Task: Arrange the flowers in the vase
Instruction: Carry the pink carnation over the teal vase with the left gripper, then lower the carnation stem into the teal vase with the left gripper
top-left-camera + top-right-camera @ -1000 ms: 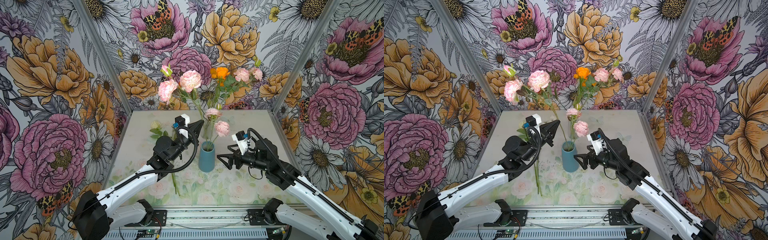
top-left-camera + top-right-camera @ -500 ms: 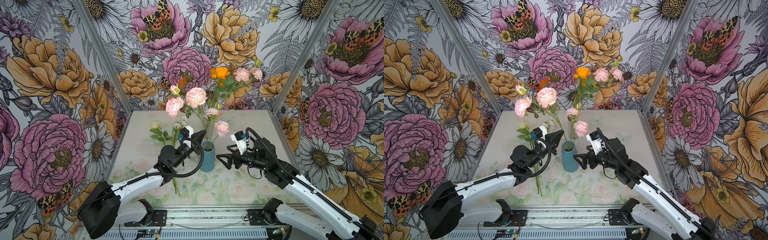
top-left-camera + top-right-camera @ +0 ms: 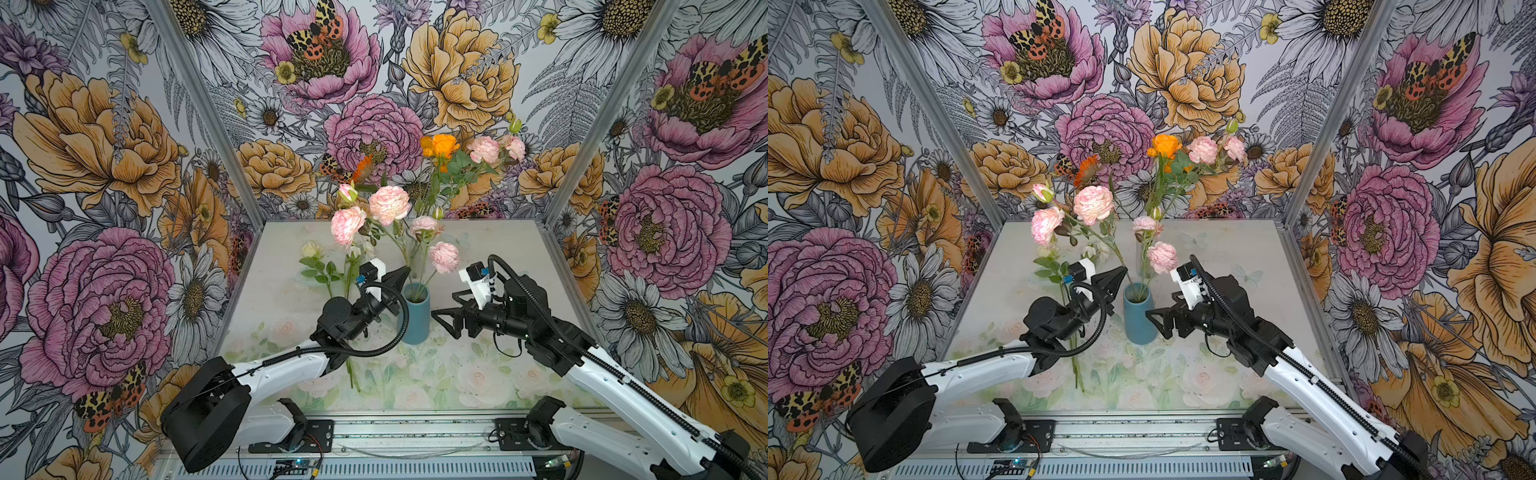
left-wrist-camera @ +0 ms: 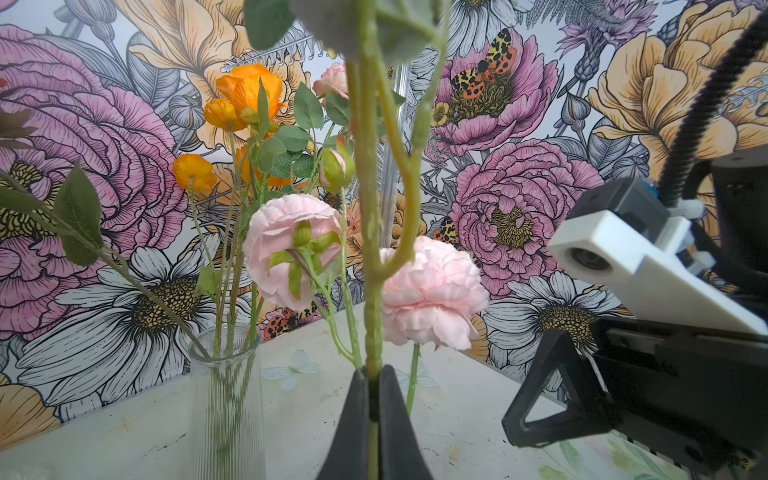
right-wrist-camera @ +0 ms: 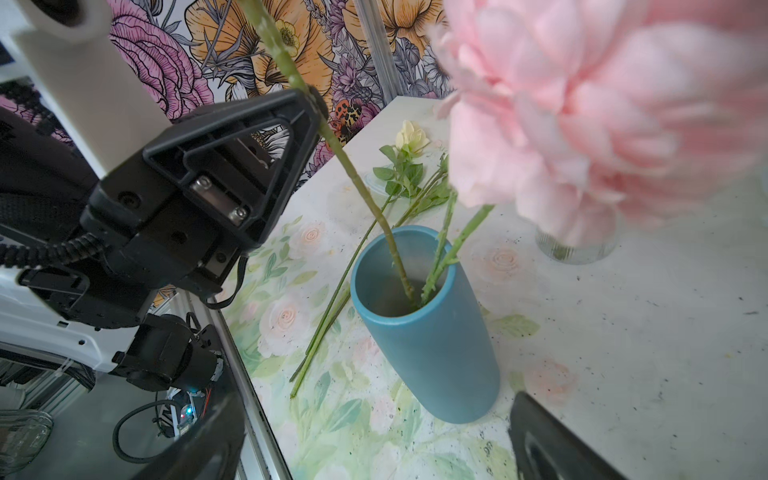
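A blue vase (image 3: 415, 316) (image 3: 1139, 318) (image 5: 428, 332) stands mid-table with two pink flowers (image 3: 444, 257) (image 3: 1162, 257) in it. My left gripper (image 3: 401, 276) (image 3: 1119, 276) (image 4: 374, 370) is shut on the green stem (image 4: 372, 291) (image 5: 365, 195) of a pink-bloomed flower (image 3: 388, 203) (image 3: 1093, 203). That stem's lower end reaches down inside the vase mouth. My right gripper (image 3: 442, 322) (image 3: 1156, 320) (image 5: 374, 449) stands open just right of the vase, holding nothing. A cream-yellow rose (image 3: 311, 249) (image 5: 411, 137) and other stems (image 3: 349, 361) (image 3: 1075, 365) lie on the table to the left.
A clear ribbed glass vase (image 4: 226, 395) (image 5: 575, 249) stands behind the blue one, holding orange flowers (image 3: 442, 145) (image 3: 1166, 145) and pink ones (image 3: 484, 148). Flowered walls close in the table (image 3: 498, 257) on three sides. A metal rail (image 3: 415, 432) runs along the front edge.
My left gripper has carried the pink flower down, bringing its stem end into the blue vase. The right arm has hardly moved.
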You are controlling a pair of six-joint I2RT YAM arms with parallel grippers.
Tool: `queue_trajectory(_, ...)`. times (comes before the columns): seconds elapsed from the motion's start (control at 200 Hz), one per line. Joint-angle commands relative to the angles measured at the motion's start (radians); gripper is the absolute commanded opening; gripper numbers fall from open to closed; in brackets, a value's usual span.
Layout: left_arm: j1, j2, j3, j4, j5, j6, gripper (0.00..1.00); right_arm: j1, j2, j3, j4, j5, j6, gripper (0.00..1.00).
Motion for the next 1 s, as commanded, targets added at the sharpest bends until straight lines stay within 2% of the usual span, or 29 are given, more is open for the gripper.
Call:
queue_trajectory(0.0,-0.009,0.029,-0.03,-0.012,-0.018,-0.003,0.0,0.003,0.005,-0.002,0.028,-0.009,-0.011,1.0)
queue_trajectory(0.1,-0.009,0.035,-0.033,0.001,-0.027,-0.005,0.0,0.005,0.007,0.002,0.031,-0.011,-0.012,1.0)
queue_trajectory(0.275,-0.009,0.025,-0.025,-0.022,-0.031,0.004,0.18,0.005,0.01,0.007,0.032,-0.012,-0.016,0.99)
queue_trajectory(0.5,-0.009,0.002,-0.024,-0.05,-0.031,0.012,0.27,0.007,0.015,0.007,0.034,-0.014,-0.018,0.99)
queue_trajectory(0.56,-0.009,-0.002,-0.024,-0.055,-0.032,0.013,0.33,0.007,0.015,0.008,0.034,-0.015,-0.018,1.0)
queue_trajectory(0.656,-0.009,-0.007,-0.022,-0.064,-0.035,0.014,0.35,0.007,0.012,0.008,0.034,-0.017,-0.017,0.99)
queue_trajectory(0.741,-0.011,-0.012,-0.022,-0.072,-0.038,0.015,0.44,0.008,0.009,0.007,0.034,-0.017,-0.016,1.0)
queue_trajectory(0.881,-0.018,-0.02,-0.015,-0.094,-0.04,0.023,0.51,0.008,0.005,0.007,0.034,-0.017,-0.016,0.99)
queue_trajectory(0.996,-0.026,-0.026,-0.013,-0.109,-0.051,0.034,0.62,0.008,0.008,0.007,0.035,-0.019,-0.017,1.0)
